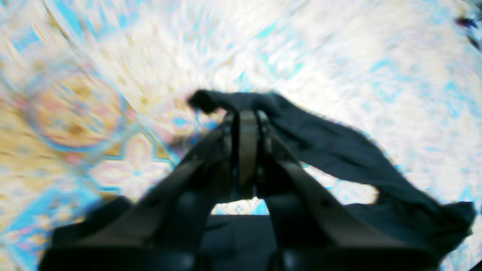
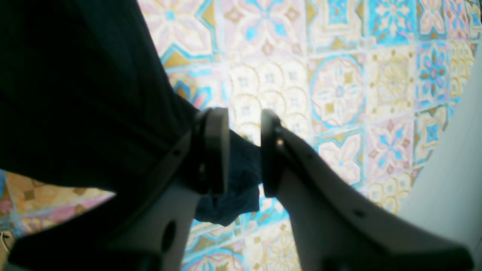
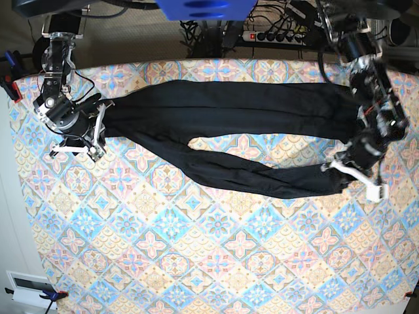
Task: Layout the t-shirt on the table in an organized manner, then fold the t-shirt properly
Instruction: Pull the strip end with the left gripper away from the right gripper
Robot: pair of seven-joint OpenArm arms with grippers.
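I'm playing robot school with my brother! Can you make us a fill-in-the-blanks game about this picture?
1. The t-shirt is the colour ____.
2. It is stretched between ____ robot arms.
3. The left gripper's fingers are ____ on the cloth.
4. The table cover has a ____ pattern.

Missing words: black; two; shut; tile

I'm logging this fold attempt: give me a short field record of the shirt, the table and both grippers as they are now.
t-shirt: black, stretched across the table's far half between both arms, bunched, not flat
table: tile-patterned cloth, near half bare
left gripper: shut on the t-shirt's edge
right gripper: fingers part-way apart, dark fabric between them
fold: not yet begun
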